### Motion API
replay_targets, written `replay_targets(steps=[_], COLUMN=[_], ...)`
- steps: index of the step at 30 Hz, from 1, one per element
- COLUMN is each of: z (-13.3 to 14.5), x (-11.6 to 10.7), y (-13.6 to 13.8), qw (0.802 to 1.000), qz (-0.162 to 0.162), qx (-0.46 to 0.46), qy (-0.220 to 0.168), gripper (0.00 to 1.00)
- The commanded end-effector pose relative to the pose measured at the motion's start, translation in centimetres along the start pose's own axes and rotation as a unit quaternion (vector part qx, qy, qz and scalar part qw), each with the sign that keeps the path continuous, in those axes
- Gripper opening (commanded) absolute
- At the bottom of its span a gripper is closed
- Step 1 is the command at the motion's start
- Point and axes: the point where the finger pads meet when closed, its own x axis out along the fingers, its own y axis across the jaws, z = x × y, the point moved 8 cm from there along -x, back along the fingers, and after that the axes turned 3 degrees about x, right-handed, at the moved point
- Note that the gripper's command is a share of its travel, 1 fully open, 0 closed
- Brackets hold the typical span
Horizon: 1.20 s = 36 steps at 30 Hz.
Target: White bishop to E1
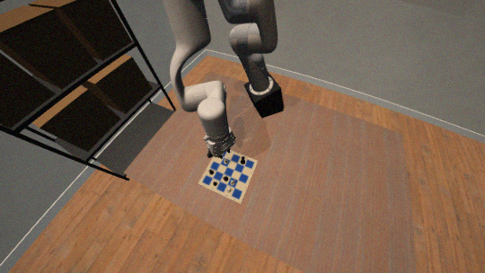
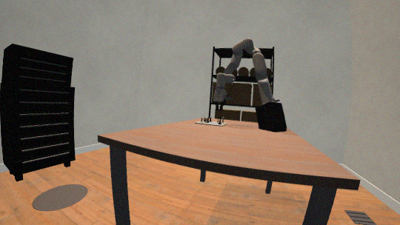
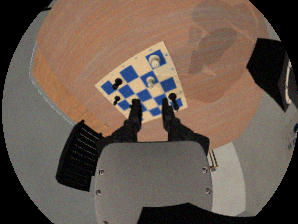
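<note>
Over the near edge of the chessboard (image 3: pixel 127 74), in the wrist view, the gripper (image 3: pixel 150 111) hangs with its two dark fingers drawn partly together. A narrow gap stays between them and nothing is grasped there. The fingertips cover part of the last row of squares, so what stands under them is hidden.

At 12 o'clock from the fingertips, two light pieces (image 3: pixel 152 82) stand on the board, one behind the other. Dark pieces (image 3: pixel 116 84) stand at about 10 o'clock and one more at 2 o'clock, just beside the right finger. In the top view, another pale piece (image 1: pixel 225 162) stands just beside the gripper (image 1: pixel 218 154), at its 4 o'clock, on the board. The white bishop must be one of these pale pieces, but they are too small and too blurred for me to say which one. All pieces seem upright.

The letters and digits on the board's edge cannot be read in any view, so square E1 cannot be found. No other writing can be read.

Further out, the arm's black base (image 1: pixel 274 106) stands on the table (image 1: pixel 341 189) at 1 o'clock from the board. A dark shelf rack (image 1: pixel 148 67) at 10 o'clock is cut off by the picture's edge. In the exterior view, the board (image 2: pixel 212 123) is only a thin strip.
</note>
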Motion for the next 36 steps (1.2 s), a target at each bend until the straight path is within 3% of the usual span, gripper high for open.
replay_targets(steps=[1,14,36], z=[0.0,0.1,0.1], x=[-0.1,0.5,3.5], y=[-0.1,-0.1,-0.1], qw=[1.0,1.0,1.0], qz=[-0.001,-0.001,-0.001], qx=[0.0,0.0,0.0], qy=[-0.001,-0.001,-0.001], gripper=[0.37,0.37,0.37])
